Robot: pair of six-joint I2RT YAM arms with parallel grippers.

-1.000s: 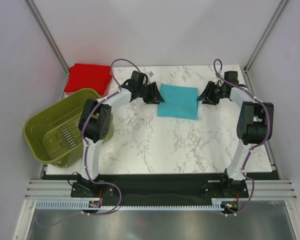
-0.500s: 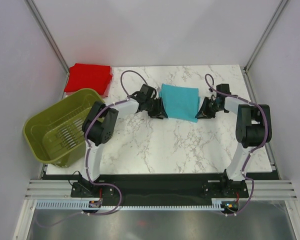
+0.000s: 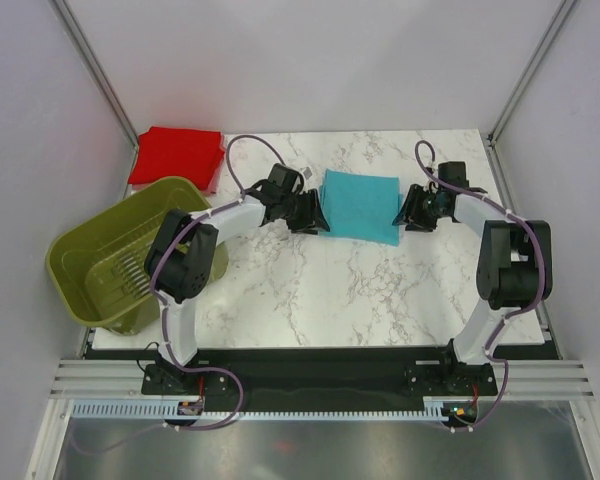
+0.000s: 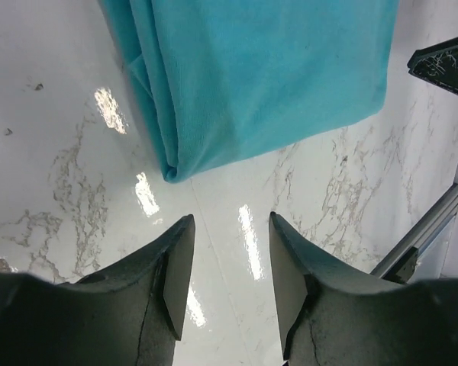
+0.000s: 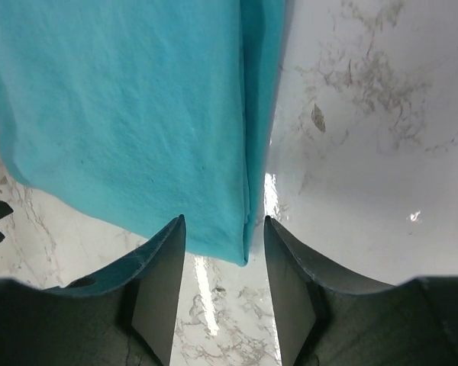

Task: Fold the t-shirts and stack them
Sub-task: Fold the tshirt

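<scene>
The turquoise t-shirt (image 3: 361, 205) lies folded into a flat rectangle on the marble table at the back centre. It also shows in the left wrist view (image 4: 259, 76) and the right wrist view (image 5: 137, 114). My left gripper (image 3: 316, 215) is open and empty just off its near left corner (image 4: 227, 229). My right gripper (image 3: 404, 213) is open and empty at its near right corner (image 5: 223, 229), and the corner lies between the fingertips. The red t-shirt (image 3: 177, 156) is a flat square bundle at the table's back left corner.
An olive-green slotted basket (image 3: 120, 255) stands tilted off the table's left edge, next to the left arm. The red bundle sits just behind it. White walls and metal posts enclose the table at the back and sides.
Both grippers have shifted slightly back along the turquoise shirt's sides from half a second ago. The shirt has kept its place and both grippers stay open.
</scene>
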